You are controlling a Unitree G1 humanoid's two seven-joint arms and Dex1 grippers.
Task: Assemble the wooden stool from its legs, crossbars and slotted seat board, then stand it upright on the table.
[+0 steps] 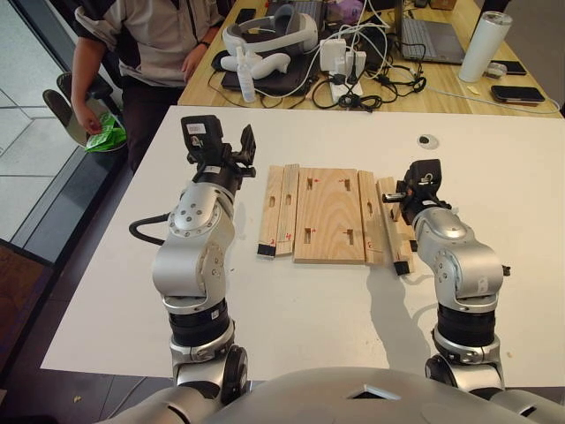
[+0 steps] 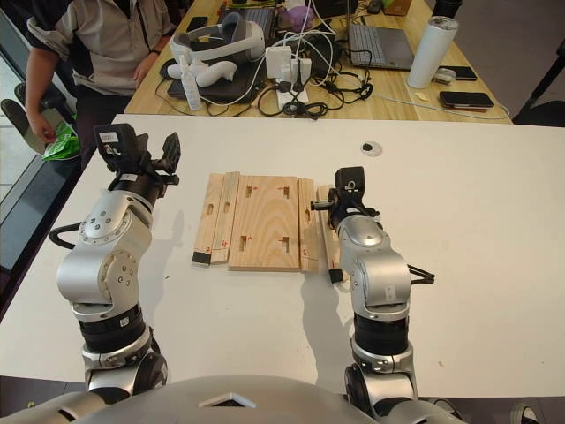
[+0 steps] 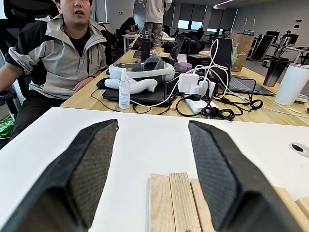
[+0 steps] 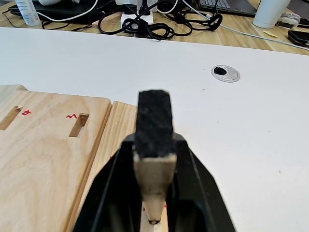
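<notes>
On the white tabletop (image 1: 494,291), head view: the slotted seat board (image 1: 328,215) lies flat. Two slotted planks (image 1: 277,221) lie side by side against the seat board's left edge, and another plank (image 1: 372,216) lies against its right edge. The left hand (image 1: 238,152) hangs off the seat board's far left corner, clear of the wood. The right hand (image 1: 408,196) sits just right of the seat board, over a narrow wooden strip (image 1: 402,252) (dark tip at its near end).

Left wrist view: the left hand is spread wide, padded fingers (image 3: 91,169) well apart, nothing between them. The planks' far ends show in the gap, below.

Right wrist view: the right hand is closed on a black-topped wooden peg, pale wood pinched between the dark pads (image 4: 153,121). The seat board lies just beside it, two slots and red marks (unreadable) showing. A round grommet (image 4: 225,73) sits in the tabletop beyond the seat board's far right corner, well apart.
</notes>
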